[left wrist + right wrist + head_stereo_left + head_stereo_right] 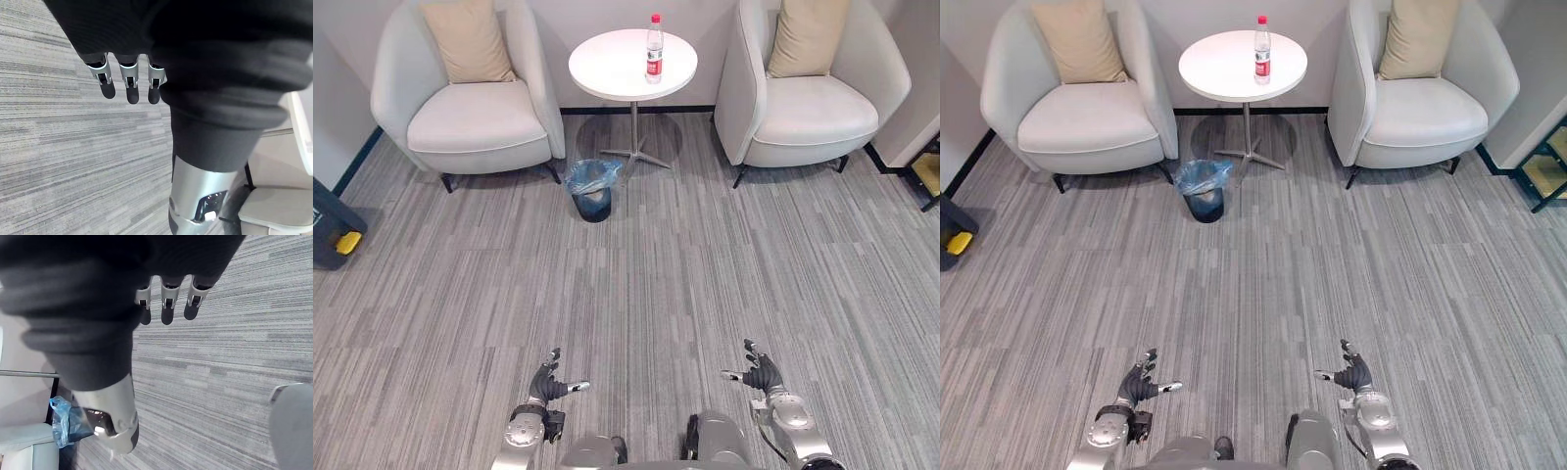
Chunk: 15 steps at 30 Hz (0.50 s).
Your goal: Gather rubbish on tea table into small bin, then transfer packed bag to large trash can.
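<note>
Grey carpet (pixel 636 274), in the eye views, separates left hand (pixel 548 384) and right hand (pixel 762 374), both relaxed and empty, from the tea table (pixel 607 64) where the bottle (pixel 654 47) stands. Left wrist view: fingers (pixel 132 93) straight. Right wrist view: likewise; a careless approach could kick the small bin (pixel 66 423).

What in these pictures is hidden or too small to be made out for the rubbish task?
Small bin, eye views: the crumpled blue bag covers its mouth, so its contents are hidden.
Bottle on the tea table, eye views: too small to tell full or empty.
Dark box with a yellow part, eye views: cut off by the left edge; what it is cannot be told.
</note>
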Motion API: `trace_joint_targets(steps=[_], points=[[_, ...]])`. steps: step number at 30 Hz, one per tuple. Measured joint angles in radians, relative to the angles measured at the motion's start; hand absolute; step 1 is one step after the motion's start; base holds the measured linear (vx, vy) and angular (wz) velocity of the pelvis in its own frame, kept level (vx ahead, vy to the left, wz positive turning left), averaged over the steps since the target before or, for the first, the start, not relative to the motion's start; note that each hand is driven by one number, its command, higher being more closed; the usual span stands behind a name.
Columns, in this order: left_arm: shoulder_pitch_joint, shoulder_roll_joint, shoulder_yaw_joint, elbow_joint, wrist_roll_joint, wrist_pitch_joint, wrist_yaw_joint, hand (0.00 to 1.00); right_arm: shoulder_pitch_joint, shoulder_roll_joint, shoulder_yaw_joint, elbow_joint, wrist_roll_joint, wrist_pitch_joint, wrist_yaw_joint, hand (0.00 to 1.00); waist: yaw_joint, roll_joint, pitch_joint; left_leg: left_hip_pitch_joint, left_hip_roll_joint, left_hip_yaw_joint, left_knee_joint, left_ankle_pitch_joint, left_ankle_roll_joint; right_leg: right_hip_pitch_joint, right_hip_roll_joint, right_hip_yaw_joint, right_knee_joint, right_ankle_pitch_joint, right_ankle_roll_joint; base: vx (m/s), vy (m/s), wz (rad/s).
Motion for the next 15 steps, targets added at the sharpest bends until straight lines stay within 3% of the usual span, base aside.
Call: trace_joint_targets(steps=[2,4,5,6,7,9,11,13,15], points=[[-0.007,-0.006,-0.001,0.007,0.000,-0.002,-0.002,0.00,-0.012,0.000,-0.001,0.013,0.002,0.001,-0.001,0.00,0.000,0.012,-0.008,-0.005,0.032,-0.026,0.026,0.008,-0.013,-0.016,0.019,-0.018,0.057,-0.070,-0.020,0.49,-0.315,0.15],[-0.030,-0.013,-0.001,0.008,0.000,-0.001,-0.002,0.00,-0.007,0.009,-0.005,0.013,0.004,0.001,-0.001,0.00,-0.020,0.017,-0.011,-0.058,0.063,-0.077,0.157,0.027,-0.045,0.010,0.034,-0.061,0.082,-0.136,-0.047,0.39,-0.286,0.41],[-0.039,-0.015,0.000,0.008,0.000,-0.001,-0.002,0.00,-0.001,0.015,-0.004,0.013,0.007,0.001,-0.001,0.00,-0.024,0.019,-0.010,-0.104,0.079,-0.099,0.272,0.045,-0.073,0.048,0.049,-0.075,0.054,-0.146,-0.053,0.31,-0.221,0.33],[-0.043,-0.019,0.001,0.006,0.000,-0.001,-0.002,0.00,0.008,0.024,0.001,0.011,0.013,0.001,0.000,0.00,-0.021,0.022,-0.008,-0.176,0.102,-0.120,0.461,0.112,-0.093,0.132,0.079,-0.088,-0.014,-0.146,-0.061,0.38,-0.259,0.24],[-0.042,-0.019,0.001,0.006,0.000,-0.001,-0.002,0.00,0.014,0.029,0.002,0.010,0.022,0.000,-0.001,0.00,-0.017,0.022,-0.008,-0.206,0.117,-0.119,0.555,0.113,-0.096,0.175,0.092,-0.088,-0.048,-0.145,-0.066,0.36,-0.200,0.09],[-0.038,-0.019,0.007,-0.003,-0.001,-0.001,-0.001,0.00,0.024,0.040,0.002,0.009,0.049,-0.002,-0.006,0.00,-0.001,0.019,-0.006,-0.318,0.158,-0.053,0.811,0.089,-0.063,0.322,0.127,-0.081,-0.151,-0.156,-0.094,0.37,-0.152,-0.10],[-0.037,-0.018,0.010,-0.021,-0.002,-0.001,-0.001,0.00,0.019,0.036,-0.001,0.008,0.071,-0.003,-0.017,0.00,0.017,0.009,0.000,-0.406,0.157,0.002,0.824,0.071,-0.033,0.375,0.130,-0.060,-0.191,-0.164,-0.102,0.34,-0.057,-0.24],[-0.039,-0.020,0.025,-0.042,-0.007,-0.001,0.000,0.00,-0.003,0.036,-0.012,0.008,0.072,-0.002,-0.020,0.00,0.022,0.015,0.012,-0.478,0.130,0.037,0.721,0.054,-0.006,0.407,0.120,-0.048,-0.201,-0.160,-0.089,0.25,0.041,-0.25],[-0.046,-0.027,0.031,-0.047,-0.020,-0.001,0.001,0.00,-0.007,0.038,-0.040,0.000,0.071,-0.002,-0.020,0.00,0.042,0.011,0.018,-0.499,0.047,0.058,0.417,0.063,-0.016,0.443,0.080,-0.023,-0.224,-0.178,-0.060,0.33,0.144,-0.30]])
